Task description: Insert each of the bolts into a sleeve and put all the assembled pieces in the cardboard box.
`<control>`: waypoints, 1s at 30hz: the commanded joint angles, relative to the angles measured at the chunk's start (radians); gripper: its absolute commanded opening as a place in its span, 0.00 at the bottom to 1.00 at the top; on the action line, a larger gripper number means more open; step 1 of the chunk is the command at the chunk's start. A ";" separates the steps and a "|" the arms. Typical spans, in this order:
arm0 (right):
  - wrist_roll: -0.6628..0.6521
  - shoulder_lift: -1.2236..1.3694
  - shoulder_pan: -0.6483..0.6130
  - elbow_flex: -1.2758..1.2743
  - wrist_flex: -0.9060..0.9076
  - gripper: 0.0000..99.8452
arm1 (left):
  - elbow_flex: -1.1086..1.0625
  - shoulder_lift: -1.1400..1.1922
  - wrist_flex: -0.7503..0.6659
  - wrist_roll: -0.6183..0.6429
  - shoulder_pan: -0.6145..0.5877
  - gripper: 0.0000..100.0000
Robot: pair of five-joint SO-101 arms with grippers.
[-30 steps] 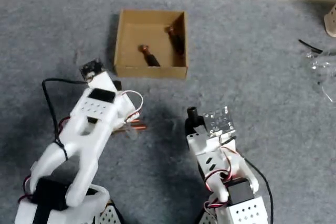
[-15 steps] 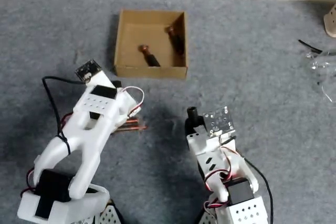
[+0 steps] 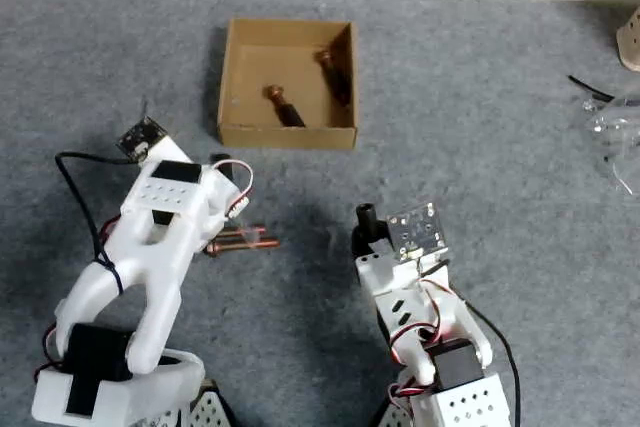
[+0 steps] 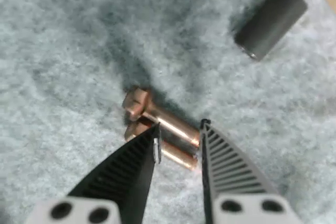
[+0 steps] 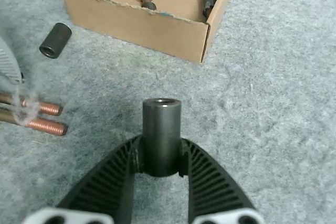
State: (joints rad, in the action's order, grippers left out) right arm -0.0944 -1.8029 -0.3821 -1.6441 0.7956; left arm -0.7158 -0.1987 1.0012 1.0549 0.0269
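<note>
Copper-coloured bolts (image 3: 243, 240), 2 of them, lie side by side on the grey carpet (image 3: 500, 147). They have a narrow gap between their shafts, and they are in front of the cardboard box (image 3: 288, 135), apart from it. In the left wrist view the left gripper (image 4: 179, 128) is directly over them. Its jaws stand apart, with the shafts of the bolts (image 4: 165, 129) between the 2 tips. I cannot tell if a tip touches the copper. In the high view the left arm (image 3: 150, 237) covers only the head of the farther bolt.

One loose sleeve (image 4: 270, 22), dark and short, lies on its side on the carpet between the bolts and the box, touching neither. The right wrist view shows it (image 5: 55, 40) just in front of the box's front wall.

The right gripper (image 5: 161, 153) is clamped on a second sleeve (image 5: 161, 129), which it holds upright with the open bore on top. In the high view this sleeve (image 3: 366, 215) is at the tip of the right arm (image 3: 420, 317), well to the right of the bolts and nearer than the box.

Inside the box are 2 assembled pieces, each a bolt sitting in a dark sleeve. One (image 3: 283, 105) lies near the middle and the other (image 3: 336, 75) along the right wall.

Some clear plastic (image 3: 612, 122) lies near the right edge of the carpet.
</note>
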 commanded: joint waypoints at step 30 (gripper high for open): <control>-0.012 0.005 0.010 0.015 -0.048 0.00 | -0.074 0.159 -0.144 0.009 -0.038 0.13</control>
State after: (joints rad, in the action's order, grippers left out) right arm -0.0944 -1.8029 -0.3821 -1.6441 0.7956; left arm -0.8263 -0.1281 0.8462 1.0595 0.0054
